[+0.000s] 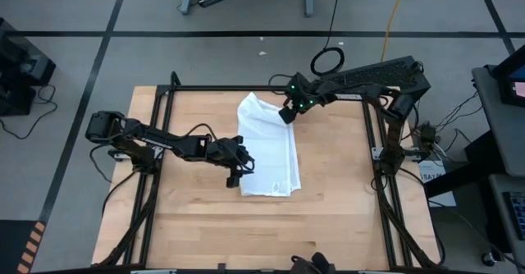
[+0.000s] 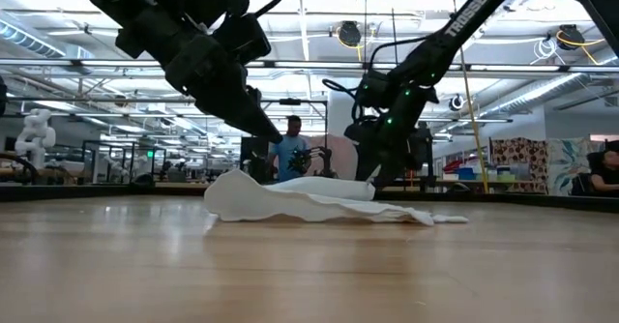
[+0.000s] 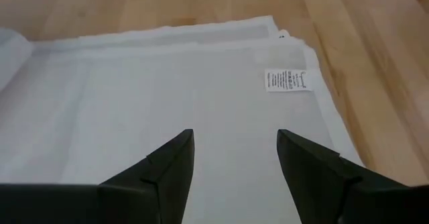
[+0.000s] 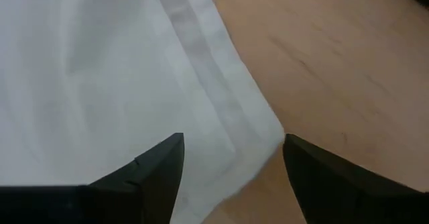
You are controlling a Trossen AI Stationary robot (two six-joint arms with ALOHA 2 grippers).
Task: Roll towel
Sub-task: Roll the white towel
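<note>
The white towel [image 1: 267, 151] lies folded in a long strip on the wooden table [image 1: 189, 216], running from far to near, with its far end rumpled [image 1: 250, 106]. It also shows in the low view [image 2: 309, 199]. My left gripper [image 1: 240, 166] is open above the towel's left edge near its near end. Its wrist view [image 3: 234, 157] shows flat cloth [image 3: 167, 83] and a small label [image 3: 289, 80]. My right gripper [image 1: 287, 114] is open and low at the towel's far right edge. In its wrist view [image 4: 232, 160] its fingers stand on either side of a hemmed corner [image 4: 268, 127]. My right gripper comes slanting down from the table's far right onto the towel's hemmed corner [image 4: 268, 127], with a finger on either side. I cannot tell whether the fingers touch the cloth. The towel lies on the table.
A black frame [image 1: 373, 143] runs round the tabletop. Bare wood lies to the left [image 1: 180, 118], to the right [image 1: 336, 175] and on the near side of the towel. In the low view a person [image 2: 290, 144] stands far behind the table.
</note>
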